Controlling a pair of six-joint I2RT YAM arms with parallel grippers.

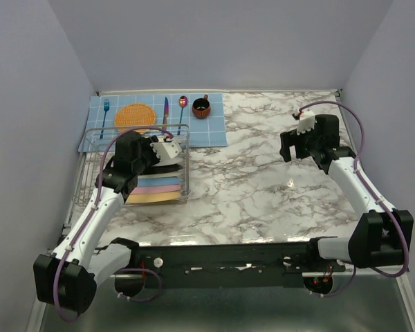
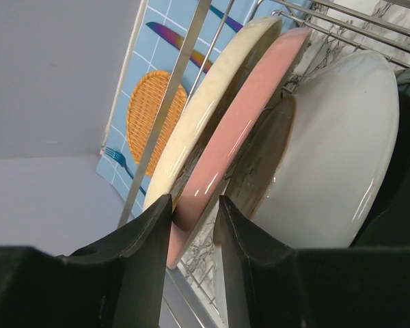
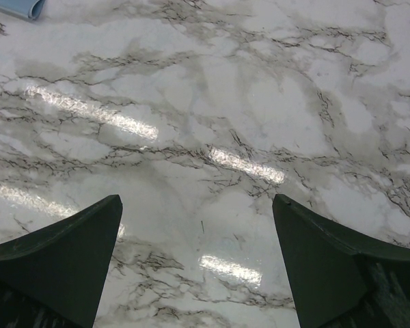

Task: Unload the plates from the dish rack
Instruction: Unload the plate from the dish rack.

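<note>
The silver wire dish rack (image 1: 88,142) stands at the table's left, and several plates (image 1: 154,188) lean in it. In the left wrist view a pink plate (image 2: 253,116) stands between a cream plate (image 2: 212,96) and a white, dark-rimmed plate (image 2: 335,150). My left gripper (image 1: 167,149) reaches into the rack. The pink plate's rim fills the gap between its fingertips, and the left gripper (image 2: 193,208) is still closing on it. My right gripper (image 1: 290,151) hovers at the right, far from the rack. In its own view the right gripper (image 3: 197,205) is wide open over bare marble.
Behind the rack lies a blue checked placemat (image 1: 211,128) with an orange woven disc (image 1: 134,115), a fork (image 1: 104,111), a knife (image 1: 165,111), a spoon (image 1: 182,107) and a small dark red cup (image 1: 201,108). The marble tabletop (image 1: 263,187) spreads between the arms. Walls close in on three sides.
</note>
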